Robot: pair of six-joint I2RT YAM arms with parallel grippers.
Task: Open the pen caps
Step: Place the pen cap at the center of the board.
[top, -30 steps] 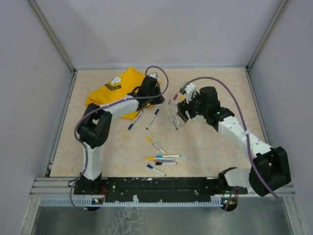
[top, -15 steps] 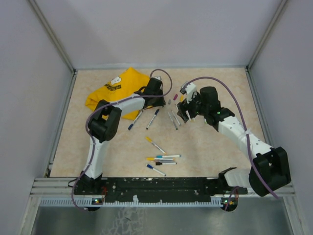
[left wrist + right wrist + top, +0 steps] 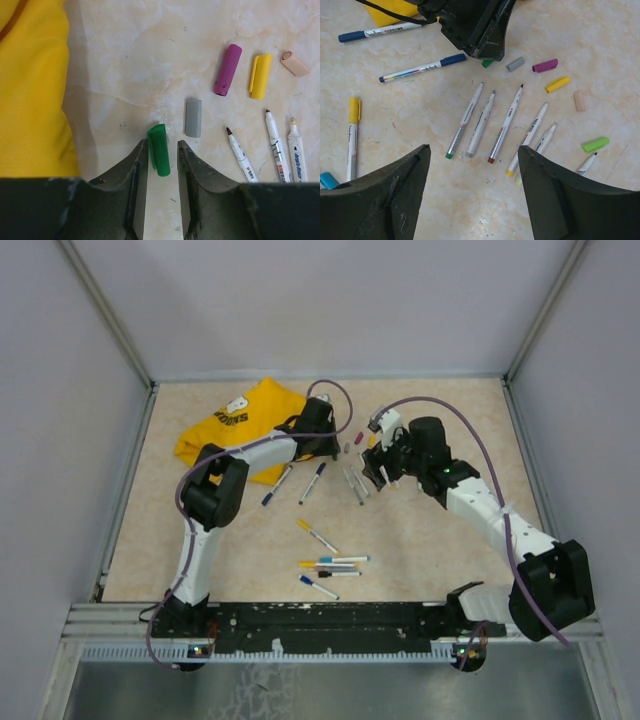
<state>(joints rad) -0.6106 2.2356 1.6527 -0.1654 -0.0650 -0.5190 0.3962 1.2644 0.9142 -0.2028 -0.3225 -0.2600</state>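
Clear of the shirt [image 3: 235, 425], the right gripper [image 3: 472, 150] hangs wide and empty over the uncapped pens [image 3: 492, 125]. The left gripper [image 3: 161, 147] stands slightly parted around a green cap [image 3: 158, 156] lying on the table [image 3: 150, 60] near other loose caps [image 3: 227, 70]. Looks like the drop-off; next it needs another capped pen [image 3: 420, 68] fetched.

Bright, even, diffuse light — only faint shadows on the desk [image 3: 125, 60]; wrist views sharp, the overhead view coarser, small things indistinct.
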